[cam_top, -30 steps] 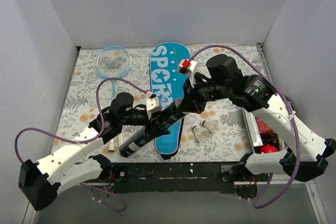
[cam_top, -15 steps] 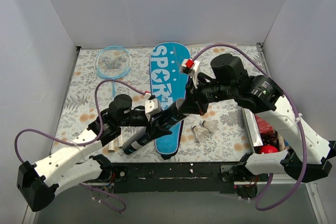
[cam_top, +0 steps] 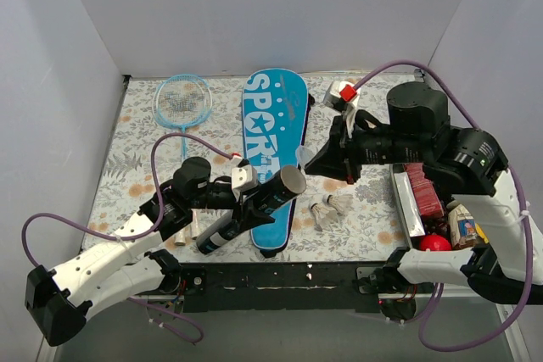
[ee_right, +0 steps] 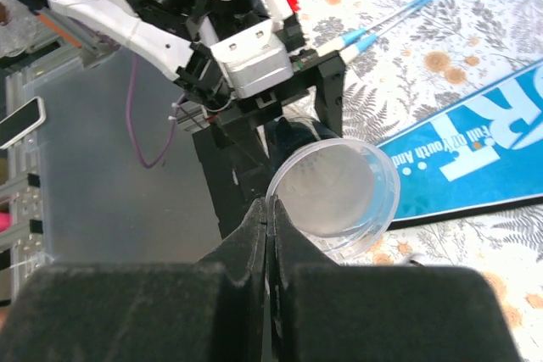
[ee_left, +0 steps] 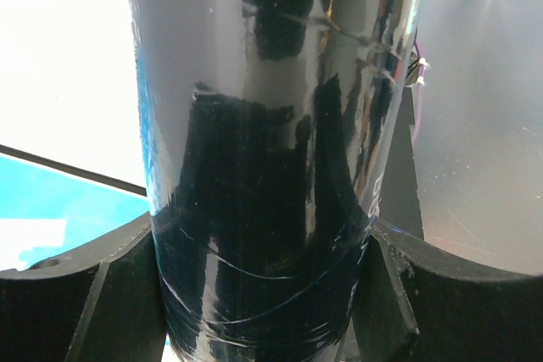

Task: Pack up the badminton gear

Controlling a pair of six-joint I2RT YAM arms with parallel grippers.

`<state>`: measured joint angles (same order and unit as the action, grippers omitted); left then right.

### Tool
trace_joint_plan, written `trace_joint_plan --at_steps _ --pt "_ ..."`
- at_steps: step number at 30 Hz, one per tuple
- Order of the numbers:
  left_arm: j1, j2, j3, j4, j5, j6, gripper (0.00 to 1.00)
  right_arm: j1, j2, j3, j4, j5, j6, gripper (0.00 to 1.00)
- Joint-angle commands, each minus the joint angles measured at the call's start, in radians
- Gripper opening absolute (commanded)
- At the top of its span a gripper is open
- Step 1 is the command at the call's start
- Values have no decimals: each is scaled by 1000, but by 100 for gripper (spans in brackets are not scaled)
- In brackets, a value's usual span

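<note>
My left gripper (cam_top: 246, 201) is shut on the black tube (cam_top: 222, 231) and holds it tilted above the blue "SPORT" cover (cam_top: 273, 116). In the left wrist view the tube (ee_left: 263, 125) fills the space between the jaws of the left gripper (ee_left: 263, 294). My right gripper (cam_top: 312, 161) is shut on the rim of a clear round cap (cam_top: 305, 155), just off the tube's raised end. The right wrist view shows the cap (ee_right: 335, 192) pinched in the right gripper (ee_right: 269, 209). A light-blue racket (cam_top: 181, 99) lies at the far left. Small white shuttlecocks (cam_top: 331, 208) lie right of the cover.
A tray (cam_top: 405, 209) of food packets and a red ball (cam_top: 434, 242) stand at the right edge. White walls close in three sides. The racket handles (cam_top: 181, 231) lie under my left arm.
My right gripper has pulled back to the right and up, away from the tube's end, with the clear cap in it. The left arm has shifted slightly, still holding the tube.
</note>
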<state>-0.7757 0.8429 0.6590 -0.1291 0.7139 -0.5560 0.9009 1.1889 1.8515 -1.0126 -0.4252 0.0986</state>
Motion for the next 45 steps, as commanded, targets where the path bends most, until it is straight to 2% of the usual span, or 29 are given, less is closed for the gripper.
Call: trace_joint_plan --at_steps 1,6,7,9,12,13,16,18,19,24,29,38,40,41,44,45 --pt "-5 -24 1 5 16 10 24 -2 0 -11 -17 155 1 1" --pt "-10 -37 1 5 21 5 24 -8 38 -136 31 393 29 1" --pt "-11 -39 -1 8 21 5 24 -23 47 -155 52 479 32 1" --pt "-11 -42 -1 13 21 4 24 -62 75 -204 86 557 47 1" --pt "-11 -39 -2 25 13 -5 25 -225 104 -325 186 536 72 1" --pt "-11 -38 -1 23 16 -5 25 -315 104 -404 262 507 94 1" --pt "-11 -36 1 23 16 -9 25 -445 121 -513 365 509 122 1" --pt "-11 -39 1 25 12 -7 25 -485 155 -609 436 536 142 1" --pt "-11 -45 1 25 9 -5 25 -522 167 -639 468 492 148 1" --pt "-11 -47 -1 26 13 -9 25 -586 290 -730 588 525 164 1" --pt "-11 -53 -1 26 12 -10 26 -639 461 -730 605 549 176 1" --pt "-13 -65 -13 34 10 -16 26 -639 572 -736 654 580 194 1" --pt "-13 -62 -15 34 13 -16 26 -639 569 -741 654 586 190 10" --pt "-13 -61 -13 36 12 -16 26 -639 563 -748 658 585 188 27" --pt "-13 -59 -15 36 16 -18 23 -639 528 -755 657 583 188 53" --pt "-13 -57 -13 34 16 -18 23 -639 517 -755 654 582 188 55"
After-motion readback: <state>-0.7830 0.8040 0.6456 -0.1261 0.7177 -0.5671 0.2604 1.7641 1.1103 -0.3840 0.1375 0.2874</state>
